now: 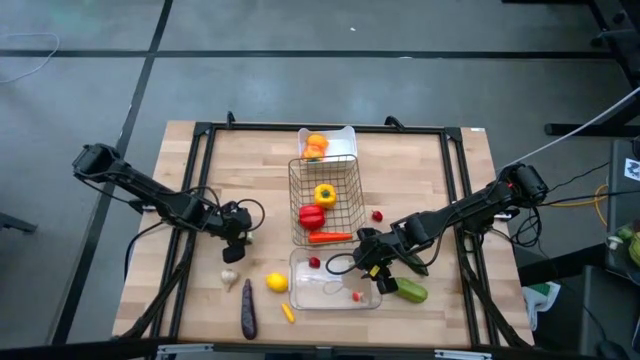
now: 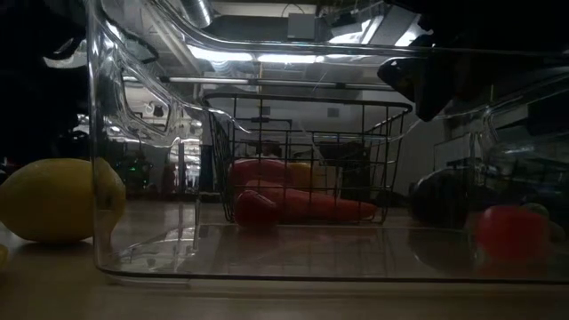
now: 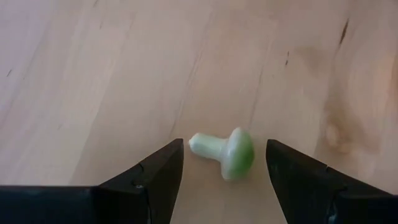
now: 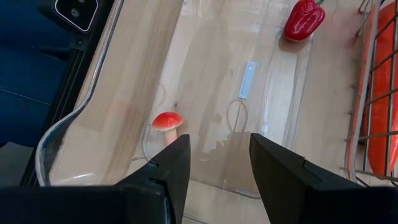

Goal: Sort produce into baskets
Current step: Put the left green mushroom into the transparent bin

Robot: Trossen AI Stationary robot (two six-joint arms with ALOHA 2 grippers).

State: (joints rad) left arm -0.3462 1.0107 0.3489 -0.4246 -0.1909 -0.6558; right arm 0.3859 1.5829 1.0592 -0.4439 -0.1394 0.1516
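Hovering: right claw (image 4: pixel 214 155) apart over clear tray (image 4: pixel 93 118) | left claw (image 3: pixel 224 162) apart astride green mushroom (image 3: pixel 225 152)

Left gripper (image 3: pixel 222 163) open, both dark fingers (image 3: pixel 158 177) spread wide over bare wood table (image 3: pixel 124 74). Small green mushroom (image 3: pixel 225 152) lies on its side between fingertips, touching neither. Green cap nearer one finger, pale stalk pointing toward other.
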